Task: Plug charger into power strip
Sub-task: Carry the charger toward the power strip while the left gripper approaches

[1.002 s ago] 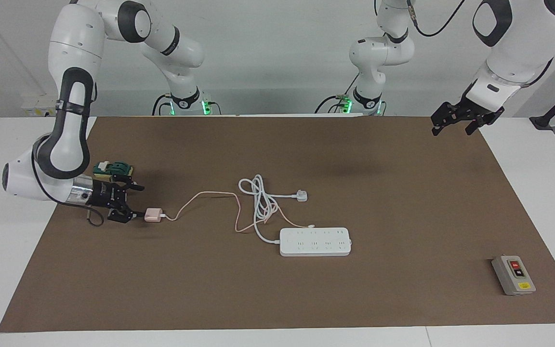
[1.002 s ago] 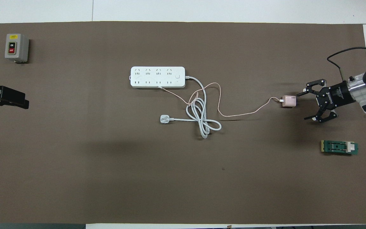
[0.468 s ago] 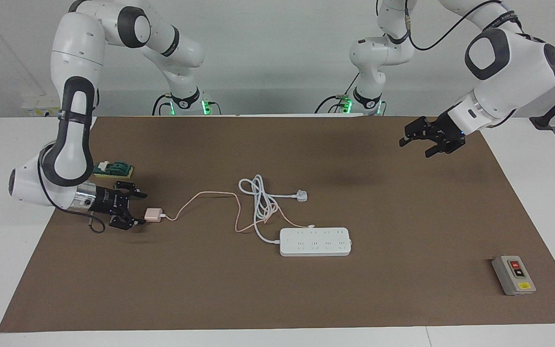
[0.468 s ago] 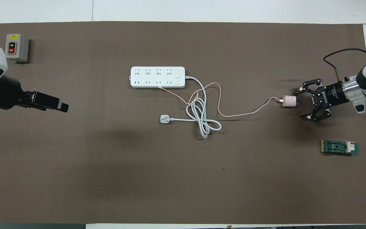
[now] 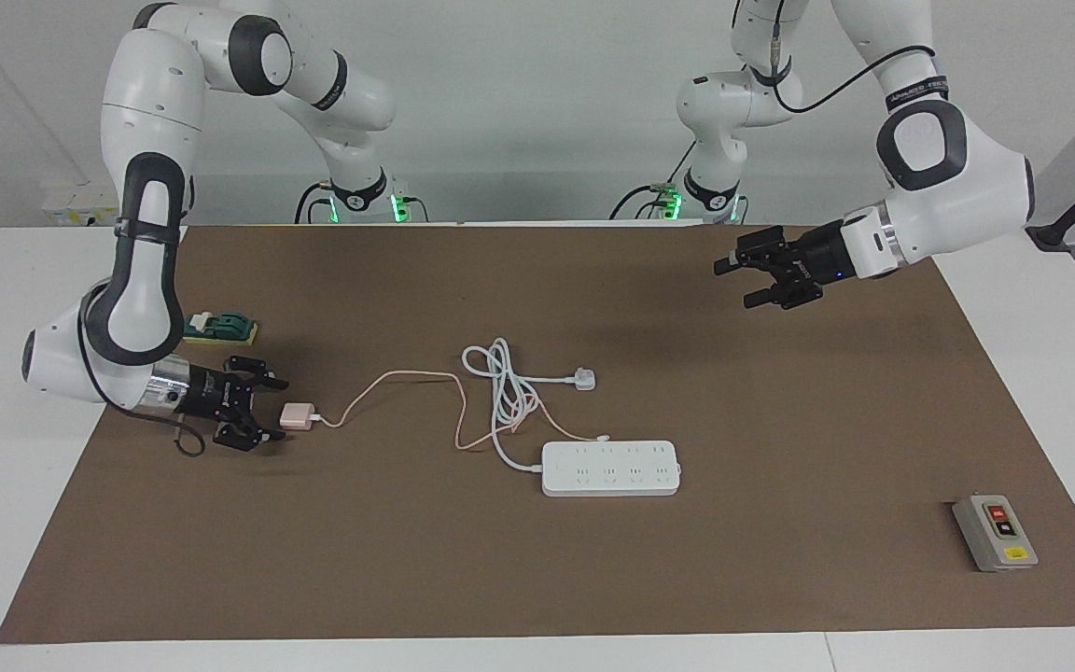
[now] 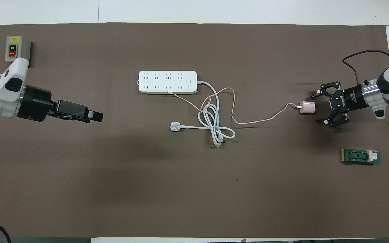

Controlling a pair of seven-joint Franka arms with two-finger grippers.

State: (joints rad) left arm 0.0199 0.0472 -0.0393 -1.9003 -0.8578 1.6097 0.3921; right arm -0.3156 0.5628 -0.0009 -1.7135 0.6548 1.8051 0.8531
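Charger (image 5: 296, 416) flat on the surface toward the right arm's end, cable trailing to the power strip (image 5: 610, 468) mid-surface. Right gripper (image 5: 262, 410) low, jaws spread just beside the charger, gripping nothing. Left gripper (image 5: 748, 277) raised, jaws open, empty.

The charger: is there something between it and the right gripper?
Nothing visible. The right gripper is open, low over the mat, right beside the charger, with only bare mat between them. The green part lies nearer to the robots, off that line.
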